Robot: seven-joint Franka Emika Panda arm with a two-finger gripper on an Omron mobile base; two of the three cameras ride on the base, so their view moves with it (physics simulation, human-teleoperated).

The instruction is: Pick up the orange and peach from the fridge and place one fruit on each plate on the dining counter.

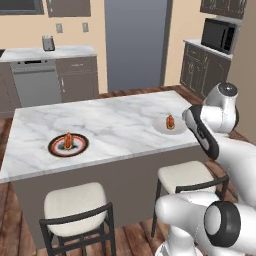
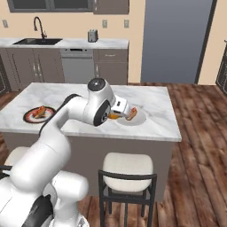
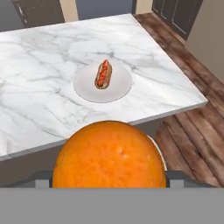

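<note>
My gripper (image 3: 108, 177) is shut on the orange (image 3: 109, 153), a bright smooth ball between the two dark fingertips. In the right base view the gripper (image 2: 116, 114) holds the orange (image 2: 114, 116) just above the near edge of the dining counter (image 2: 88, 95), beside the white plate (image 2: 140, 119). That white plate (image 3: 119, 86) lies ahead of the orange and carries a hot dog (image 3: 103, 73). The dark-rimmed plate (image 1: 52, 146) sits at the counter's left end, also with a hot dog on it. The fridge (image 1: 135, 45) stands shut behind. The peach is out of view.
Two stools (image 1: 75, 202) (image 1: 182, 175) stand at the counter's near side, under its edge. Behind are a back counter with a toaster (image 1: 48, 43), a sink (image 2: 37, 41) and a dishwasher (image 1: 36, 82). A microwave (image 1: 218, 34) sits at the right. Wood floor runs right of the island.
</note>
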